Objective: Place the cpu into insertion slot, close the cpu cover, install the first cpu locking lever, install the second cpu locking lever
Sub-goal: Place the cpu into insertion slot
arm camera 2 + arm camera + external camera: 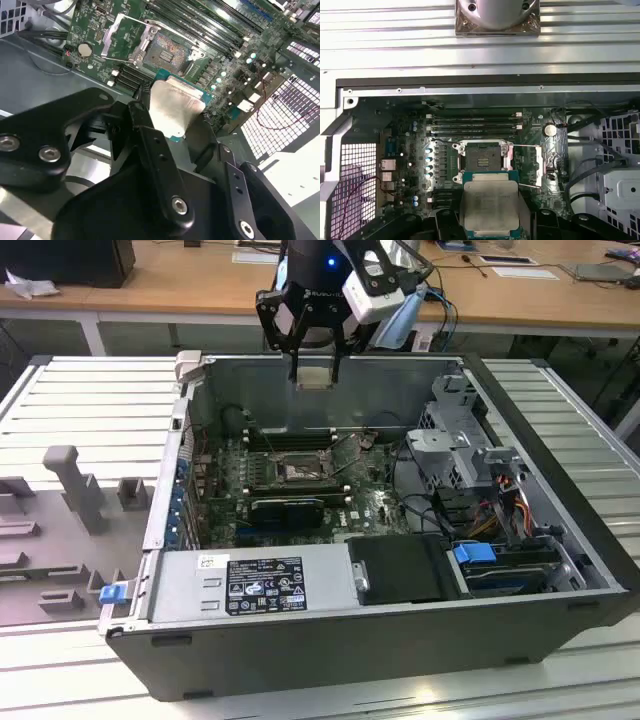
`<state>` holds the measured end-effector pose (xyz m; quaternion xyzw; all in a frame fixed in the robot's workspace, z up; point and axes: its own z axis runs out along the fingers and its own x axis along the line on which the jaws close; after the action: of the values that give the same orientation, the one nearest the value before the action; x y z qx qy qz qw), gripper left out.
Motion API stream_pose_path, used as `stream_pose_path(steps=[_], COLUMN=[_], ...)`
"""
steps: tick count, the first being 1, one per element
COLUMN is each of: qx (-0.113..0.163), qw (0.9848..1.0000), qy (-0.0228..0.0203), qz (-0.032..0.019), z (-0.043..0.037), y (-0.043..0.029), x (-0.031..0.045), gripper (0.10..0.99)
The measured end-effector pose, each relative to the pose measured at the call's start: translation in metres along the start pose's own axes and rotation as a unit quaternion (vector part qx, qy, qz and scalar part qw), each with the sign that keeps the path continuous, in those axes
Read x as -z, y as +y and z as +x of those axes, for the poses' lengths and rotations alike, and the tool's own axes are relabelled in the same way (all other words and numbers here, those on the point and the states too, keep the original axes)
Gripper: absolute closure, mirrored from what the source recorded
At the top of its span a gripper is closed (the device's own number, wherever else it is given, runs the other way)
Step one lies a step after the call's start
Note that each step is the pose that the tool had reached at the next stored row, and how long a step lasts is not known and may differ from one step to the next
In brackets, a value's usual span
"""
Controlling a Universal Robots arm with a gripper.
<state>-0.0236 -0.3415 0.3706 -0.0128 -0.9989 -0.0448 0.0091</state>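
Note:
My gripper [314, 372] hangs above the inside of the open computer case [560, 540], shut on the cpu [314, 379]. In both wrist views the cpu [175, 106] [490, 202] is a pale silver square on a green edge, clamped between the black fingers [146, 125]. Well below it on the green motherboard lies the insertion slot [298, 472] [170, 49] [484, 161], its pin field uncovered. The cpu cover [119, 36] [528, 166] is swung open beside the slot. The cpu is clear of the slot, still high above the board.
Long black memory slots [475, 125] run just beyond the socket. A black box [400, 568] and a labelled grey housing [250, 582] fill the case's near side. A metal drive cage with cables [462, 445] stands at the exterior view's right. Grey fixtures [75, 485] sit outside the case.

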Motion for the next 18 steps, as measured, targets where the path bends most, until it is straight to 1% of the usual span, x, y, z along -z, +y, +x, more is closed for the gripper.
stream_pose_path(steps=[2,3,5,7,9,10,11,13,17,18], qx=[-0.007,-0.020,-0.051,-0.066,-0.090,-0.094,-0.094,-0.094,-0.096,-0.100], qw=[1.0000,0.9998,0.9987,0.9978,0.9959,0.9956,0.9955,0.9955,0.9954,0.9950], qy=[-0.0006,-0.0018,-0.0045,-0.0059,-0.0080,-0.0084,-0.0085,-0.0084,-0.0085,-0.0089], qz=[-0.0001,-0.0003,-0.0010,-0.0013,-0.0017,-0.0019,-0.0018,-0.0018,-0.0017,-0.0018], z=[0.0000,0.0000,0.0000,0.0000,0.0000,-0.0001,-0.0001,-0.0001,-0.0001,-0.0001], y=[0.0000,0.0000,0.0000,0.0000,0.0000,-0.0001,-0.0003,-0.0005,-0.0006,-0.0006], x=[0.0000,0.0000,0.0000,-0.0001,-0.0003,-0.0012,-0.0035,-0.0054,-0.0059,-0.0060], gripper=[0.561,0.561,0.561,0.561,0.561,0.561,0.561,0.561,0.561,0.561])
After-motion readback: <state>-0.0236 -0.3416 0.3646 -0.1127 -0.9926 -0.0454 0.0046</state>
